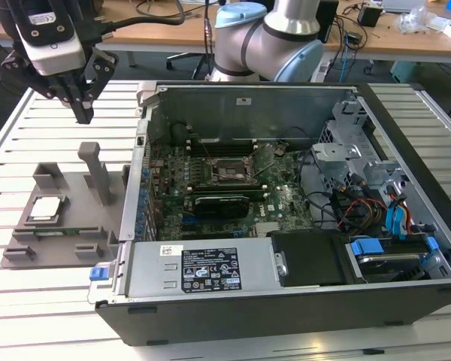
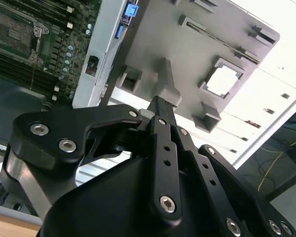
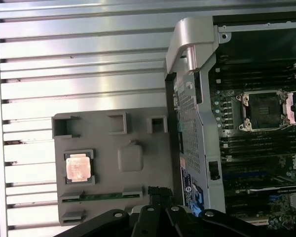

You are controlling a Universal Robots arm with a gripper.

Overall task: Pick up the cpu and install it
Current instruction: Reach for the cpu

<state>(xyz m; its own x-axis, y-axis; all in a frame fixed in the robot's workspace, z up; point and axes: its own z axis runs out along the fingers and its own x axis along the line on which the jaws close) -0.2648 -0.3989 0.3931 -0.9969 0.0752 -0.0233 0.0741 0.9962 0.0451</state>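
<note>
Well above the slatted worktop (image 1: 30, 143), the gripper (image 1: 83, 113) hangs with its fingers pressed together, holding nothing. The cpu (image 1: 45, 208) lies flat in a square recess of the grey holder tray (image 1: 69, 189), at the exterior view's left of the open computer case (image 1: 286, 101). The motherboard socket (image 1: 227, 171) sits inside the case, well apart from the cpu.

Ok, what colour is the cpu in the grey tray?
Silver-grey metal with a pale edge; the cpu shows best in the first wrist view.
</note>
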